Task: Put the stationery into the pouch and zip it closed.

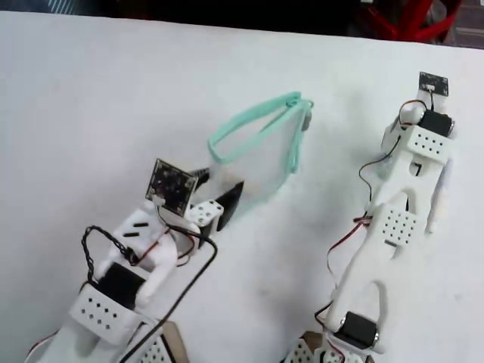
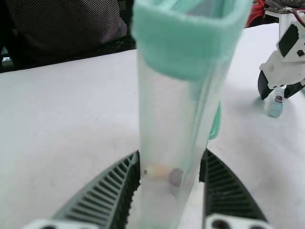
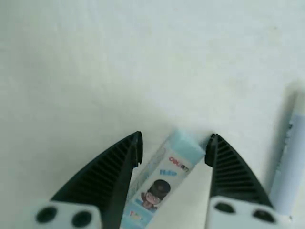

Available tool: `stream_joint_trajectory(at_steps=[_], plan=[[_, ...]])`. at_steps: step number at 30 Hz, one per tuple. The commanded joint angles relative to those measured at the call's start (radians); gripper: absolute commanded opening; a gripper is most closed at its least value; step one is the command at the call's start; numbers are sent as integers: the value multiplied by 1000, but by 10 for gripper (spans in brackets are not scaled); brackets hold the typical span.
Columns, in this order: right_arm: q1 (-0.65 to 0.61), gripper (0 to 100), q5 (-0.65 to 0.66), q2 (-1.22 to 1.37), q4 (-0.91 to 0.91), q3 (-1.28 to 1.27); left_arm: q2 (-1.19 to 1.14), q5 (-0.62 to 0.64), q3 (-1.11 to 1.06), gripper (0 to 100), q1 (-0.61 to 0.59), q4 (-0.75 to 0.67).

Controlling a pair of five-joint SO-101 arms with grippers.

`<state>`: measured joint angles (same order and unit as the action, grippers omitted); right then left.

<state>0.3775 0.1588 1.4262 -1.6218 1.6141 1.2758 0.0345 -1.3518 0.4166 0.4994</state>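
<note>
Two arms share the work. The left gripper [image 2: 170,157] is at the closed end of the pouch [image 1: 261,162], with the clear plastic filling the space between its parted jaws. The mint-green rim [image 1: 253,125] at the pouch's far end stands open in a loop. Well apart from the pouch, on its right, the right gripper [image 3: 175,140] is low over the table [image 1: 91,98]. Its jaws are spread and straddle a pale blue eraser [image 3: 164,183], with a sliver of gap showing on each side, so nothing is gripped yet. A pale pen [image 3: 289,157] lies just beyond the eraser, on the side away from the pouch.

The step in hand looks like picking up the eraser. To do it well, the jaws should close squarely on the eraser's long sides, low enough to seat it between the ribbed pads instead of flicking it out. The pen should stay outside the grip. The lift should clear the table before swinging toward the pouch's mouth. Meanwhile the left arm's job is to hold the pouch steady so the rim stays open for the drop.
</note>
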Motion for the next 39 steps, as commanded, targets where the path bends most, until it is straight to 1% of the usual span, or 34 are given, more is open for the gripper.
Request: stream_joint_trajectory(at_steps=[1, 4, 9, 10, 15, 18, 19, 27, 31, 34, 39], plan=[[-27, 211, 11, 4, -13, 8, 5, -8, 31, 207, 13, -3], [-31, 204, 11, 2, -27, 14, 5, -8, 31, 207, 13, -3], [-41, 62, 11, -22, -94, 51, 5, -8, 31, 207, 13, -5], [-41, 49, 11, -33, -94, 46, 5, -8, 31, 207, 13, -5], [-25, 70, 11, -50, -96, 48, 5, -8, 31, 207, 13, -5], [-22, 10, 11, -53, -96, 49, 5, -8, 31, 207, 13, -3], [-22, 22, 11, -56, -96, 49, 5, -8, 31, 207, 13, -3], [12, 18, 12, -208, -105, 26, 5, -8, 31, 207, 12, -3], [38, 18, 12, -367, -105, -97, 5, -8, 31, 208, 12, -3], [33, 18, 20, -516, -105, -285, 5, -8, 31, 211, 15, 2], [-19, 19, 89, -839, -102, -634, 5, -8, 31, 211, 13, 3]])
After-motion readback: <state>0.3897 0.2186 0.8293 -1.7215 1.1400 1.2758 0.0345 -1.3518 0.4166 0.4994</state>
